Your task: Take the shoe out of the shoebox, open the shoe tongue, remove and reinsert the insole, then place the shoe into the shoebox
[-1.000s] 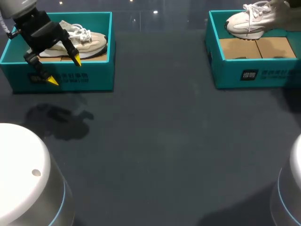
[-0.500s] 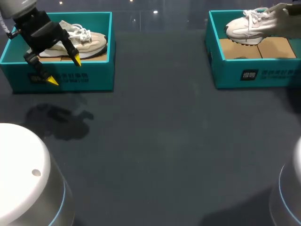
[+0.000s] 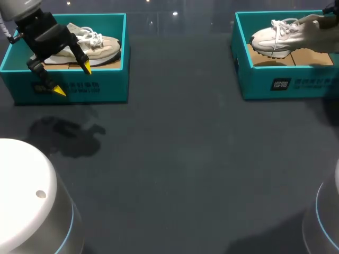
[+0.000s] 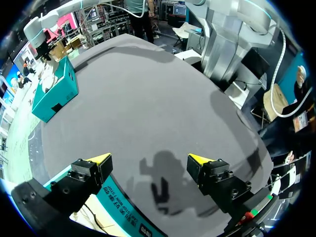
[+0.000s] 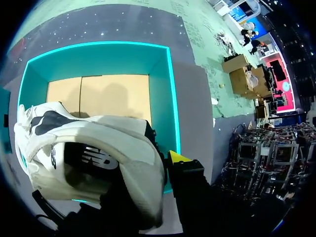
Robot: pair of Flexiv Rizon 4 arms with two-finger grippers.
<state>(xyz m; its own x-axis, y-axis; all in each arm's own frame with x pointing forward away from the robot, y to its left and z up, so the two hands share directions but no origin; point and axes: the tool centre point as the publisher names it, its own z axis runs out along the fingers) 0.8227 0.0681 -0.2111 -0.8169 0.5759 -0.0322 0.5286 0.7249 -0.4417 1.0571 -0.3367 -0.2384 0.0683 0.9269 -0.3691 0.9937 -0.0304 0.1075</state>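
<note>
At two o'clock the right gripper (image 5: 118,173) clamps the white shoe (image 3: 275,37) over its shoebox (image 3: 280,84). At ten, the left gripper (image 3: 73,79) hangs spread at a second box (image 3: 106,87) holding a beige shoe (image 3: 100,46).

Dim overhead light: lamp glints dot the far floor, the left gripper (image 3: 73,79) casts a soft shadow on the table, the right shoe (image 3: 275,38) shades its shoebox (image 3: 286,84) floor.
</note>
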